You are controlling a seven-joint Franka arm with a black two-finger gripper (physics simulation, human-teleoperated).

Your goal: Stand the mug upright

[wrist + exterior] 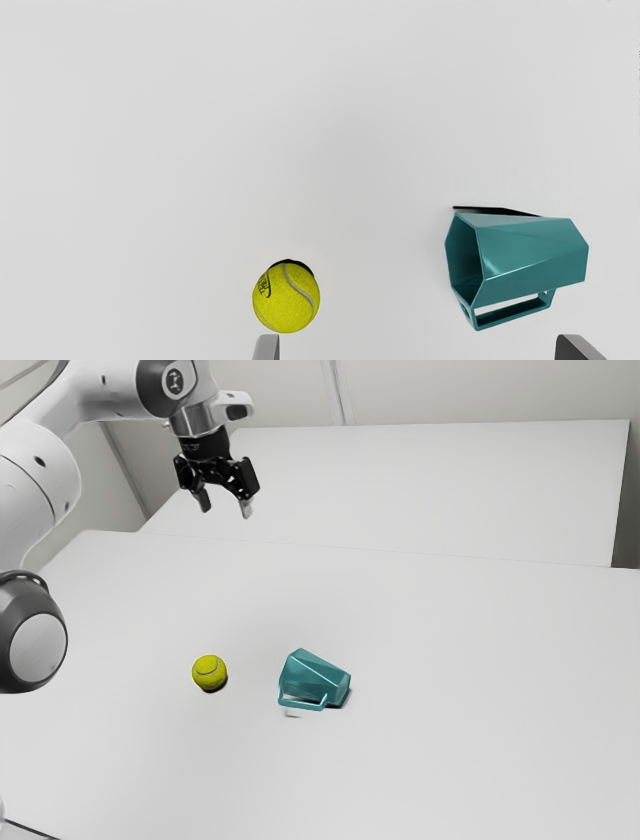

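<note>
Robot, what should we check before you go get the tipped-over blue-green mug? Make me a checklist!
1. Gripper open: ok, fingers wide apart.
2. Nothing in the gripper: ok.
3. Gripper down at the mug: not ok, it's high above the table.
4. Tennis ball apart from the mug: ok, there's a gap.
5. Handle in sight: ok.
6. Mug empty inside: cannot tell, it's dark in there.
</note>
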